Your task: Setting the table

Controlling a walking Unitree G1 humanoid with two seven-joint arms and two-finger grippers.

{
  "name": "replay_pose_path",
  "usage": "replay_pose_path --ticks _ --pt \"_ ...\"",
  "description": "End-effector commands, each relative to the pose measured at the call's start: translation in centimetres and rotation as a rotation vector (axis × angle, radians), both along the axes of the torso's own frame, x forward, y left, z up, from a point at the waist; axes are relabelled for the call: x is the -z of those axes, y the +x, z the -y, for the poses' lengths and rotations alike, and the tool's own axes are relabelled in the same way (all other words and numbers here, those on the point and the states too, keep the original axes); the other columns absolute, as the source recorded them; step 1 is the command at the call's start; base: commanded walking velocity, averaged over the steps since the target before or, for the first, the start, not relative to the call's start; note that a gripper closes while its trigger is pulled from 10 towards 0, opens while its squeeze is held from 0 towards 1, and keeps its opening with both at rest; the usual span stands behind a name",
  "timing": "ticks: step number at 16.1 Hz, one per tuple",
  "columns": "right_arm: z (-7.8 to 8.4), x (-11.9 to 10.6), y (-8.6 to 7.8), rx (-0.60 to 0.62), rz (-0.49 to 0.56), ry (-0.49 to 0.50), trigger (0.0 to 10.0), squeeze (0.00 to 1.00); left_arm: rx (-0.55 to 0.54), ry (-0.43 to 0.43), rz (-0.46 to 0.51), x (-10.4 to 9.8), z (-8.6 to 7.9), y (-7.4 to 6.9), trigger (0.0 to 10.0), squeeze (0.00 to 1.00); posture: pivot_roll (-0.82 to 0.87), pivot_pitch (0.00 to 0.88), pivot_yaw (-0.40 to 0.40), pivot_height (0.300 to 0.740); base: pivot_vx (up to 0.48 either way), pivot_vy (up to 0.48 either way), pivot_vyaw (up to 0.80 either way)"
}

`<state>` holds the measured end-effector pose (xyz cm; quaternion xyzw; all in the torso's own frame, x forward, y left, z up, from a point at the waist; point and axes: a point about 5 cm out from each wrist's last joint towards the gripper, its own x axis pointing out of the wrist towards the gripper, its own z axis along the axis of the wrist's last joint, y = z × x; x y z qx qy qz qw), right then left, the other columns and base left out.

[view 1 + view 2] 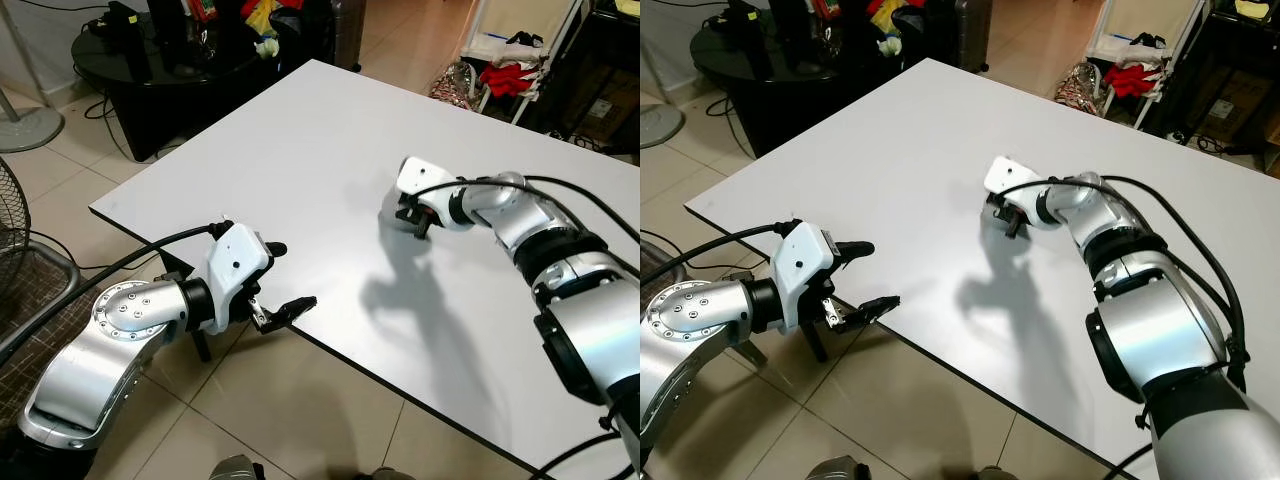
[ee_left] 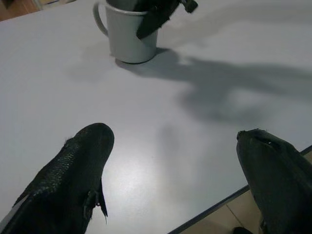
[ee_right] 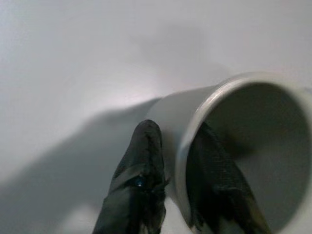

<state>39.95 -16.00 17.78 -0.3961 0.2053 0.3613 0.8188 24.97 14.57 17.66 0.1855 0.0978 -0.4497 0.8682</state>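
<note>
a smooth, matte white rectangular table [image 1: 300, 150] with a thin dark edge stands on a floor of pale glossy tiles [image 1: 300, 410]. on its top stands a small grey mug [image 2: 127, 36], cylindrical, with a loop handle and a thin rounded rim of dull metallic sheen; it sits upright toward the middle of the table, under the right arm's white wrist housing. the right gripper [image 3: 178, 161] reaches down from above and straddles the mug's wall at the rim, one textured black finger [image 3: 141, 180] just outside and the other inside the hollow, but the fingers are not clamped on the mug. the arm casts a soft, branching shadow [image 1: 420, 290] on the tabletop toward the near edge. the left gripper [image 1: 285, 280] hovers at the table's near-left edge, well apart from the mug, its two long black fingers spread wide, one over the tabletop and one just off the edge; their pads [image 2: 73, 170] look pebbled and rubbery. beyond the far corner a round black glossy side table [image 1: 150, 70] carries dark devices and coloured clutter, cables trailing to the floor. a white fan base [image 1: 25, 125] sits at the far left, and a shelf unit with red cloth [image 1: 515, 75] stands behind the table at the right.
</note>
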Motion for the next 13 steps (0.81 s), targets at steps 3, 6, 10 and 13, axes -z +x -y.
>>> replay_pose_path --ticks 3,6,10,13 --pt "0.4 -2.3 0.6 0.0 0.087 -0.013 10.0 1.0 0.005 -0.003 0.019 -0.4 0.1 0.3 10.0 0.0 0.1 0.059 -0.059 0.74 0.0 0.0 0.0" --pt "0.7 -3.3 0.7 -0.025 0.101 -0.023 10.0 1.0 0.002 -0.008 0.03 -0.5 0.2 0.4 10.0 0.0 0.1 0.046 -0.06 0.74 0.0 0.0 0.0" --pt "2.2 -5.9 0.3 -0.056 0.14 0.308 10.0 1.0 -0.082 -0.088 0.091 -0.5 0.6 0.8 10.0 0.0 0.09 0.016 -0.05 0.74 0.0 0.0 0.0" --pt "3.4 -5.5 -1.9 -0.071 0.193 0.68 10.0 1.0 -0.226 -0.165 0.146 -0.1 1.4 2.2 10.0 0.0 0.06 0.0 -0.008 0.74 0.0 0.0 0.0"
